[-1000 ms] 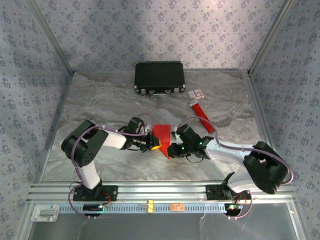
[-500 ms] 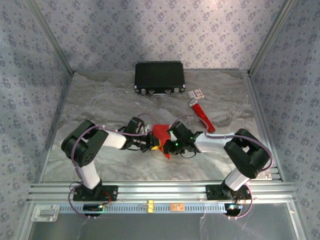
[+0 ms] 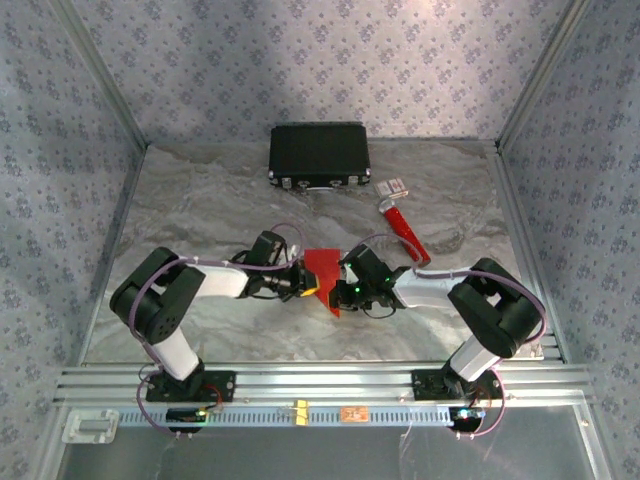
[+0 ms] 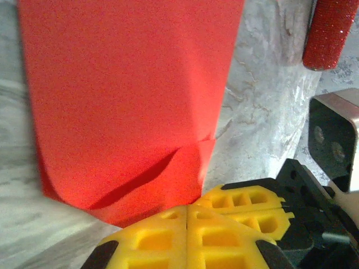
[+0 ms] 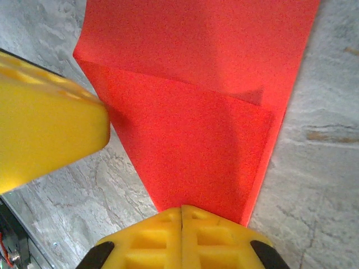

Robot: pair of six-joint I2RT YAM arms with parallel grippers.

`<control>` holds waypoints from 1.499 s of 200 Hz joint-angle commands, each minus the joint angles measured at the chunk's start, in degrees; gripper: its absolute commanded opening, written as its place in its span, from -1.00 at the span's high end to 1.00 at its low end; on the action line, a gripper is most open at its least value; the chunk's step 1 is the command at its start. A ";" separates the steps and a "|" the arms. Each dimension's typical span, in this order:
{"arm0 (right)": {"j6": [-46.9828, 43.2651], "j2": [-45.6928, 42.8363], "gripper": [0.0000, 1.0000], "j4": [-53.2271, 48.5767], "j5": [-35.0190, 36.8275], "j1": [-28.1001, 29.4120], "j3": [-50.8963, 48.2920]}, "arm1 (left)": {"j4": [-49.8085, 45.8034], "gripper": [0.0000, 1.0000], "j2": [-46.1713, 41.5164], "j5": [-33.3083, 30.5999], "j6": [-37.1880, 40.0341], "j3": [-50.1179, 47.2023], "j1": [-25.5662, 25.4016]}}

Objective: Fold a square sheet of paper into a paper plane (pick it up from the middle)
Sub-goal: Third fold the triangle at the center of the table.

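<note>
My right gripper [image 5: 181,212] is pinched shut on the edge of the red paper sheet [image 3: 322,270]. My left gripper [image 4: 187,212] is shut empty by the opposite edge. The part-folded sheet lies between both, mid-table [image 3: 200,210]. Probably ready for the next crease.

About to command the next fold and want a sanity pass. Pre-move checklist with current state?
1. left gripper shut on the square sheet of paper: no, shut empty.
2. right gripper shut on the same sheet: ok.
3. Folded layer visible on the sheet: ok.
4. Fold edges aligned: cannot tell.
5. Sheet lifted off the table: no.
6. red tube and black case apart from the sheet: ok.
</note>
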 commanded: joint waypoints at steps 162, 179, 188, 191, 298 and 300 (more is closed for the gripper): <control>-0.31 2.55 0.95 -7.84 3.52 0.61 -2.39 | -12.80 1.00 4.15 -7.99 3.78 3.32 4.13; -0.49 2.80 0.95 -7.91 3.52 0.63 -2.40 | -13.13 1.00 4.19 -7.90 4.06 3.50 5.25; -0.47 2.90 0.95 -7.83 3.52 0.57 -2.43 | -13.25 1.00 4.22 -7.81 4.34 3.61 5.99; -0.46 2.87 0.95 -7.90 3.50 0.57 -2.41 | -13.41 1.00 4.23 -7.81 4.47 3.77 6.13; -1.85 2.48 0.95 -8.98 3.04 0.29 -1.82 | -20.39 1.00 2.98 -8.39 8.65 6.69 12.14; -1.91 2.47 0.95 -9.04 3.03 0.31 -1.81 | -20.41 1.00 2.82 -8.37 8.61 6.72 12.10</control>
